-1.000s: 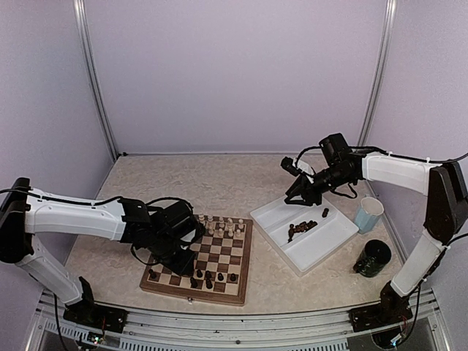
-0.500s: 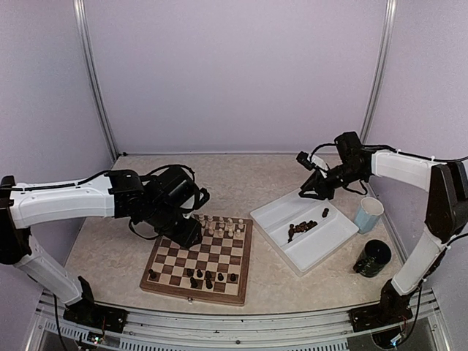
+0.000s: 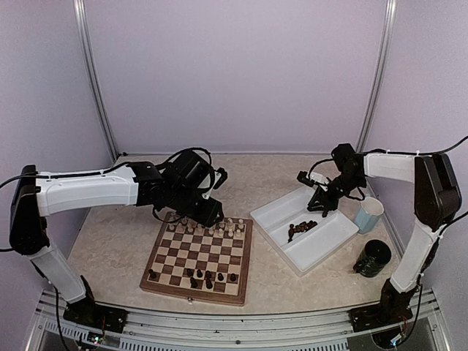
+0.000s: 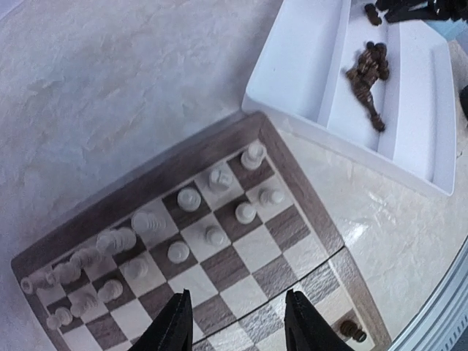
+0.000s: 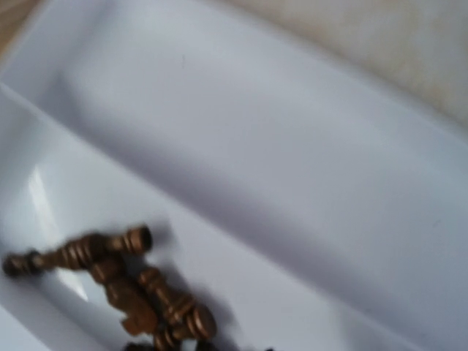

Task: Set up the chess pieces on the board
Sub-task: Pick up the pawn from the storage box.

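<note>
Currently, the board (image 3: pixel 191 293) sits lower centre of the overhead view, with cream chess pieces (image 3: pixel 213 228) crowded along its upper rows and dark chess pieces (image 3: pixel 203 276) along its lower rows. A heap of dark pieces (image 3: pixel 300 229) lies in the white tray (image 3: pixel 272 216) just right of it on the tabletop. The left tool (image 4: pixel 238 325) hangs over the board's upper edge, fingers parted with nothing between them; the right tool (image 3: pixel 320 201) is low over the tray's upper end, and whether it is closed or holding anything cannot be told.
</note>
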### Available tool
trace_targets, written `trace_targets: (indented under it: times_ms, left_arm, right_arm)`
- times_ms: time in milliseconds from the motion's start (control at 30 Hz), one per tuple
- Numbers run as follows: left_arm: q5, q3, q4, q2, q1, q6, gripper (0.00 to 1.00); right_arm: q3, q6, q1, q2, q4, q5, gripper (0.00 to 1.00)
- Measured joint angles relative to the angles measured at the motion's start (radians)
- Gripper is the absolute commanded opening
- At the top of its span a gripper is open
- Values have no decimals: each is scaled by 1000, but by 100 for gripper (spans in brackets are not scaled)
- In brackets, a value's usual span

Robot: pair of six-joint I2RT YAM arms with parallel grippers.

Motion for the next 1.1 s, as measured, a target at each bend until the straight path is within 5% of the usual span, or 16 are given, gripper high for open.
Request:
trace_targets:
  times_ms: [233,1100]
  left_arm:
    - [41,111,125,96,9,26,44]
    - [89,105,188,119,9,32,45]
  right_arm:
    - [16,-91,21,84,-45,89,23]
    - [64,-290,183,180,-87,232,28]
